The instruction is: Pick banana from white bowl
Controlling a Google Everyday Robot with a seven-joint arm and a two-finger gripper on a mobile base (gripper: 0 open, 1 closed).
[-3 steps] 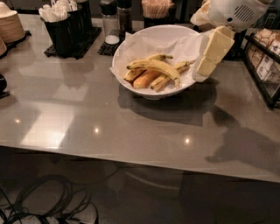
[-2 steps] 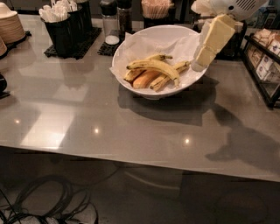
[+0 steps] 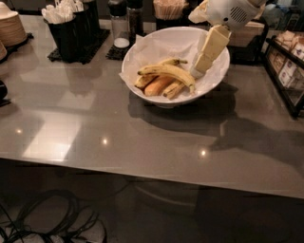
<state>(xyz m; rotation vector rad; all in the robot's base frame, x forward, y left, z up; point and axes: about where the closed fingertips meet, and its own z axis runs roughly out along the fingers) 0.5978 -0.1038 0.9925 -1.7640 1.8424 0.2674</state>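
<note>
The white bowl (image 3: 142,54), wide and lined with crinkled white paper, stands at the back middle of the grey counter. In it lie a few yellow bananas (image 3: 168,72) over an orange-brown piece of food (image 3: 158,86). My gripper (image 3: 200,66) hangs from the white arm at the top right, is held above the bowl's right half and ends just right of the bananas' tips. It holds nothing that I can see.
A black caddy with white utensils (image 3: 71,28) stands at the back left, and stacked brown plates (image 3: 10,28) at the far left. Shakers (image 3: 126,21) and a straw cup (image 3: 168,9) stand behind the bowl. A black rack with packets (image 3: 287,71) lines the right edge.
My gripper has moved left, from over the bowl's right rim to farther over the bowl, closer to the bananas. The bananas have not moved.
</note>
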